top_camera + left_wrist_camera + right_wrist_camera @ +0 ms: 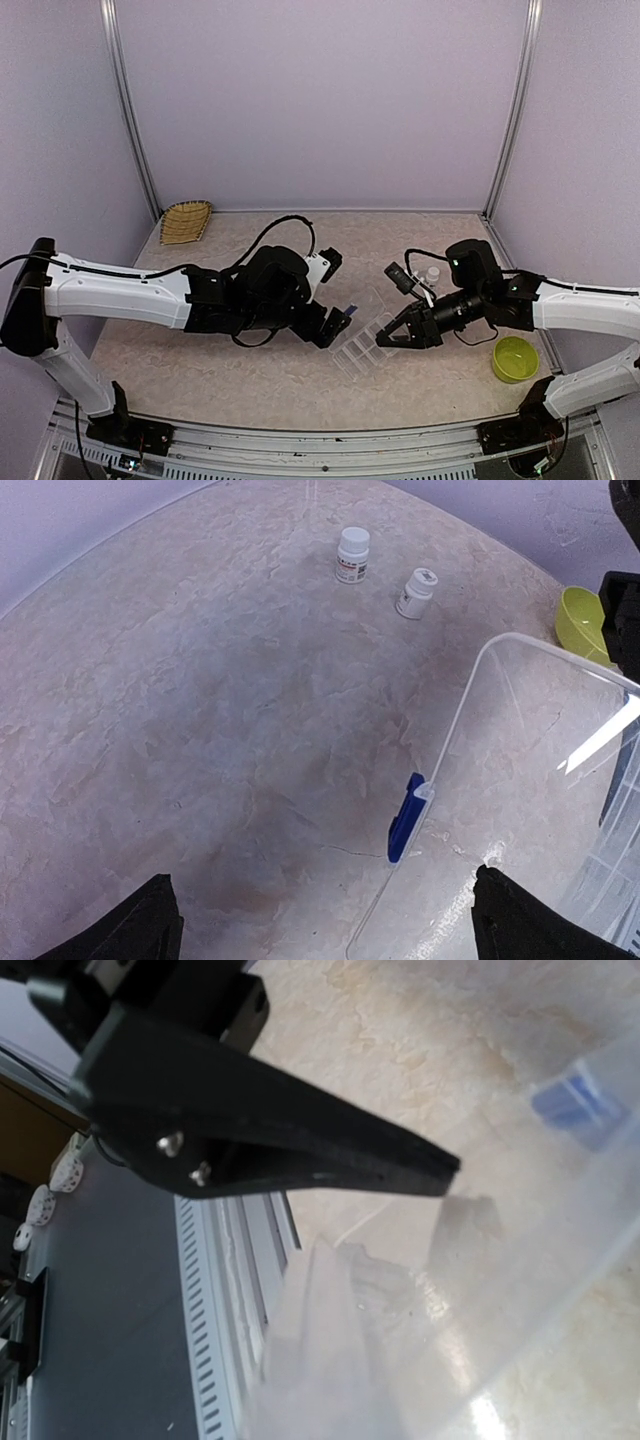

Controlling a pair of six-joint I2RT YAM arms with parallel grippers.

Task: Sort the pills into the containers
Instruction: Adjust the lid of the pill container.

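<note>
The clear organizer box (366, 342) lies between my two grippers with its lid (520, 740) swung open. The blue latch (405, 820) sits on the lid's free edge. My left gripper (338, 325) is open and empty just left of the lid, and in the left wrist view its gripper (325, 920) straddles the lid's corner without touching it. My right gripper (395, 338) is at the box's right side. In the right wrist view only one black finger (300, 1150) shows, with blurred clear plastic (330, 1350) below it hiding the other. No pills show in any view.
Two small white bottles (352, 555) (417, 592) stand behind the box. A yellow-green bowl (515, 358) sits at the right, near my right arm. A woven basket (187, 220) is at the back left corner. The table's front rail (215, 1290) is well in front of the right gripper.
</note>
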